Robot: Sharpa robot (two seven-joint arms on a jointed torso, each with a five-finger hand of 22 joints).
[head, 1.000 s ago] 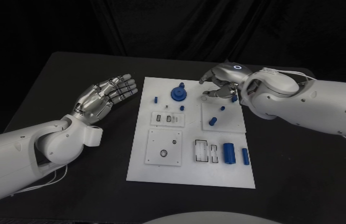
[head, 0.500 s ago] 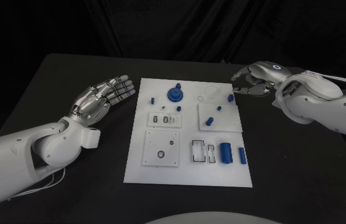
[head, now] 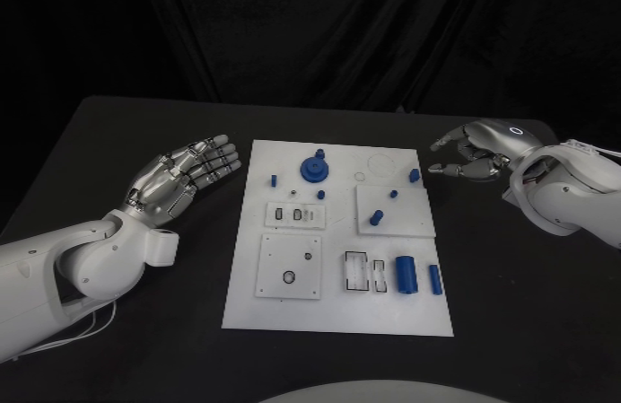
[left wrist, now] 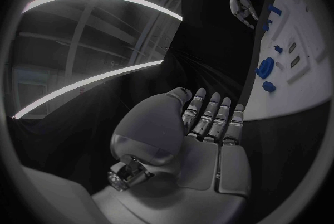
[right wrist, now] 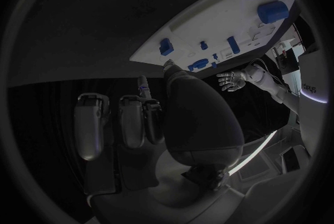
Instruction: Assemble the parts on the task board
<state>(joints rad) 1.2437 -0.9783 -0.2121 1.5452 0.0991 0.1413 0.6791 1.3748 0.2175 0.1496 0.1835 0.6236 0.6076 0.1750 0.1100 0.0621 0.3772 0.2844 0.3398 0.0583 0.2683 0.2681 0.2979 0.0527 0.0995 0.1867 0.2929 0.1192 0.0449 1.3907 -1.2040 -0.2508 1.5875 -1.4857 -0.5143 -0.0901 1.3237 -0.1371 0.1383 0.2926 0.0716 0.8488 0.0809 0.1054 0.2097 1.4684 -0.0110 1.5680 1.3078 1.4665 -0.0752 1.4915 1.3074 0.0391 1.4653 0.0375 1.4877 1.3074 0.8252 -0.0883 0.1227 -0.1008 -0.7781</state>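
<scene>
The white task board (head: pixel 339 241) lies in the middle of the table. On its far half stand a blue round part (head: pixel 313 167), a small blue peg (head: pixel 275 179), a blue peg (head: pixel 377 215) and a blue piece (head: pixel 415 176) near the far right corner. Two blue cylinders (head: pixel 407 274) lie at the near right. My right hand (head: pixel 474 155) hovers just off the board's far right corner, fingers curled in, nothing visible in them. My left hand (head: pixel 188 177) hovers open with its fingers close together, left of the board and holding nothing. The left wrist view shows this hand (left wrist: pixel 209 140) beside the board (left wrist: pixel 299 68).
Black table (head: pixel 129 134) surrounds the board on all sides. White recessed plates (head: pixel 295 266) sit on the board's near left. In the right wrist view the board (right wrist: pixel 230 18) lies beyond my right hand (right wrist: pixel 160 123).
My right hand has drawn back to the right, from above the board's far right area to off its corner. The blue piece there stays on the board. The left hand has not moved.
</scene>
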